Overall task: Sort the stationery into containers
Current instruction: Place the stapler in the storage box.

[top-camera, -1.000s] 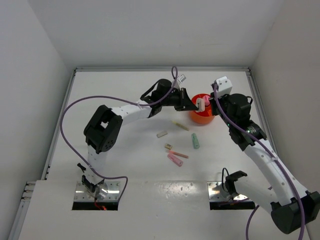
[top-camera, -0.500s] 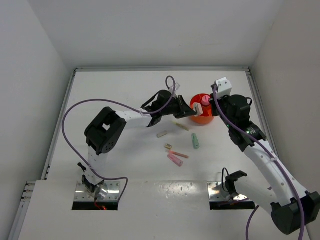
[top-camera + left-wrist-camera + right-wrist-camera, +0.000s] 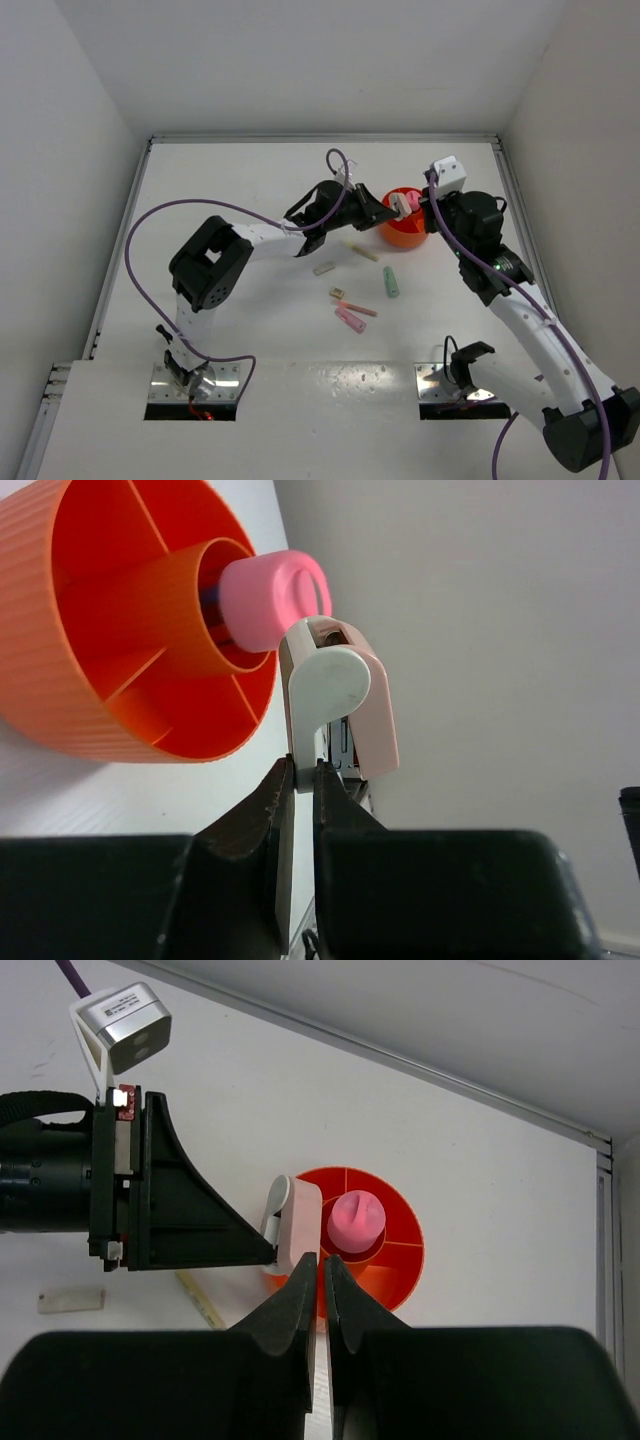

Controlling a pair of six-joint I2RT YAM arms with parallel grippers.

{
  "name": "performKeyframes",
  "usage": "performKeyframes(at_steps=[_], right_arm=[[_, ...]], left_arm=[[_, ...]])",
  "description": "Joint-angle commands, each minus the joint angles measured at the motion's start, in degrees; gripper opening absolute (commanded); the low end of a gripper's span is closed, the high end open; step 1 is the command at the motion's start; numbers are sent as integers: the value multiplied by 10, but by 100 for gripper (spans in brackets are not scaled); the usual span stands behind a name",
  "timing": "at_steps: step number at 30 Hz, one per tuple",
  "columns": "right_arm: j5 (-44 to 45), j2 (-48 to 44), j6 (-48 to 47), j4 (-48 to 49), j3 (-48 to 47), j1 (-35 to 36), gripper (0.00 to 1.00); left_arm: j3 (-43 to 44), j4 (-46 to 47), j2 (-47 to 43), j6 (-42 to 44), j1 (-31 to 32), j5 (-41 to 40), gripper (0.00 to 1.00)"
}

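The orange divided bowl (image 3: 404,237) stands at the back right with a chunky pink tube (image 3: 357,1220) upright in its middle well. My left gripper (image 3: 388,212) is shut on a white-pink block, a small stapler (image 3: 335,695), holding it by its white end just above the bowl's left rim (image 3: 404,1260). The stapler (image 3: 293,1222) nearly touches the tube (image 3: 270,600). My right gripper (image 3: 322,1260) is shut and empty, hovering over the bowl's right rim, right next to the stapler.
On the table in front of the bowl lie a pale-yellow stick (image 3: 362,251), a grey block (image 3: 323,268), a mint-green pen (image 3: 390,282), a small tan block (image 3: 337,293) and a pink pen (image 3: 350,319). Walls stand close behind and to the right.
The left wrist has swung a little toward the near side and the stapler has shifted slightly at the bowl's left rim. The right arm has hardly moved.
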State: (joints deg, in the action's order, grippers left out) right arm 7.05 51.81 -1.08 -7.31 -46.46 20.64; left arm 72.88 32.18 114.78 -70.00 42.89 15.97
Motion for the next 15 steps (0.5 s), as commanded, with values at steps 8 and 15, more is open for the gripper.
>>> performKeyframes(at_steps=[8,15], right_arm=[[5,-12,-2,31,1,-3,6],[5,-12,-2,31,7,-3,6]], left_arm=[[25,60,26,-28,19,-14,0],[25,72,42,-54,32,-14,0]])
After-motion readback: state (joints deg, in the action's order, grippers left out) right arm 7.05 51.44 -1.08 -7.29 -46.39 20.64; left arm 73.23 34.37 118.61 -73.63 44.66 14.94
